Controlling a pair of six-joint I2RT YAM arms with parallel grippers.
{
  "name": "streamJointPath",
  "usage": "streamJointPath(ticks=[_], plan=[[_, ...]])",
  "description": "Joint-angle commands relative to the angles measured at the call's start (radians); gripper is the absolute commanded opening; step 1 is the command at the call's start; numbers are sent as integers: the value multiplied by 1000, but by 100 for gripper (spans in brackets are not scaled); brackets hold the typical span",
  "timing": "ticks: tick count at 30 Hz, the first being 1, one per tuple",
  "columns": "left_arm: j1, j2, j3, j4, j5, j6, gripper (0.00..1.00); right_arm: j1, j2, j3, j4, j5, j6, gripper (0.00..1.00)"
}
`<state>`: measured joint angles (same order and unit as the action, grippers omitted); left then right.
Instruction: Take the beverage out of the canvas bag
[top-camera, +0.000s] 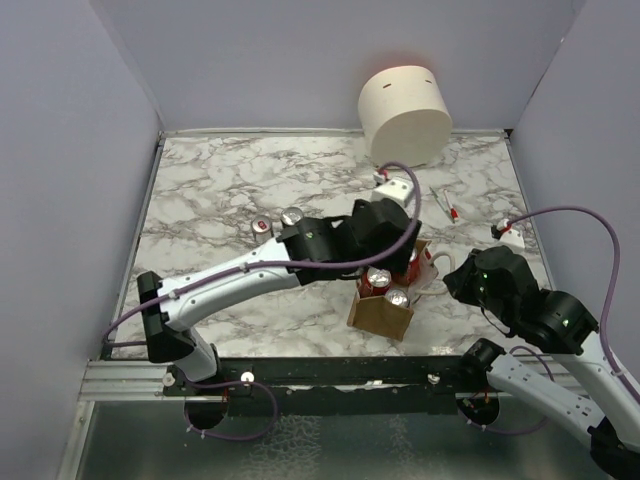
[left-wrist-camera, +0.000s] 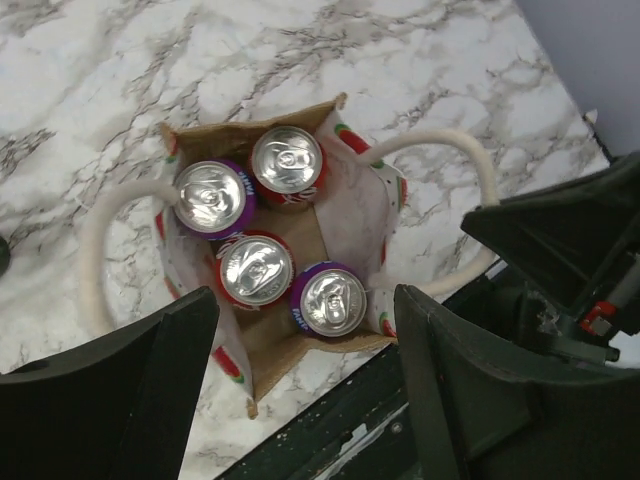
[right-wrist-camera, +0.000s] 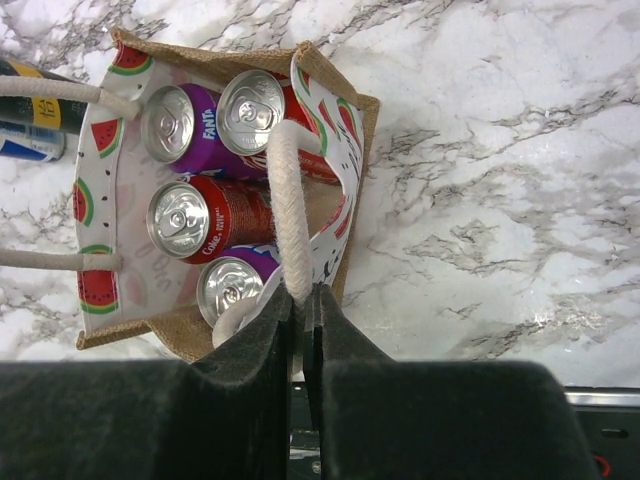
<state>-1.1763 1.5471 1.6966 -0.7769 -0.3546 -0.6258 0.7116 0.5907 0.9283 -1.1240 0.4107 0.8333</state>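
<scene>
The canvas bag (top-camera: 378, 315) stands open near the table's front edge, its lining printed with watermelon slices (right-wrist-camera: 100, 200). Several beverage cans stand upright inside it, red ones (left-wrist-camera: 255, 270) and purple ones (left-wrist-camera: 332, 300). My left gripper (left-wrist-camera: 303, 300) hangs directly over the bag's mouth, open, with nothing between its fingers. My right gripper (right-wrist-camera: 303, 295) is at the bag's right side, shut on one white rope handle (right-wrist-camera: 285, 200). The other handle (left-wrist-camera: 95, 250) loops loose on the left.
Two more cans (top-camera: 262, 226) (top-camera: 291, 215) stand on the marble behind the left arm. A large cream cylinder (top-camera: 405, 112) sits at the back wall. A pen-like item (top-camera: 446, 205) and a small white object (top-camera: 508, 232) lie at the right. The black front rail (top-camera: 330, 370) runs just below the bag.
</scene>
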Motion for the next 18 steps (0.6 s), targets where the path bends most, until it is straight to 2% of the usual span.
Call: streamJointPath(ticks=[1, 5, 10, 14, 18], plan=[[-80, 115, 110, -77, -116, 78, 71, 2, -11, -12, 8, 6, 16, 6], [-83, 139, 33, -4, -39, 112, 66, 2, -25, -12, 0, 18, 31, 6], [-83, 263, 70, -37, 16, 150, 62, 2, -40, -12, -1, 22, 37, 6], [-79, 346, 118, -97, 2, 139, 60, 1, -43, -12, 0, 20, 36, 6], [-74, 361, 104, -113, -18, 122, 60, 2, -36, -13, 4, 14, 29, 6]])
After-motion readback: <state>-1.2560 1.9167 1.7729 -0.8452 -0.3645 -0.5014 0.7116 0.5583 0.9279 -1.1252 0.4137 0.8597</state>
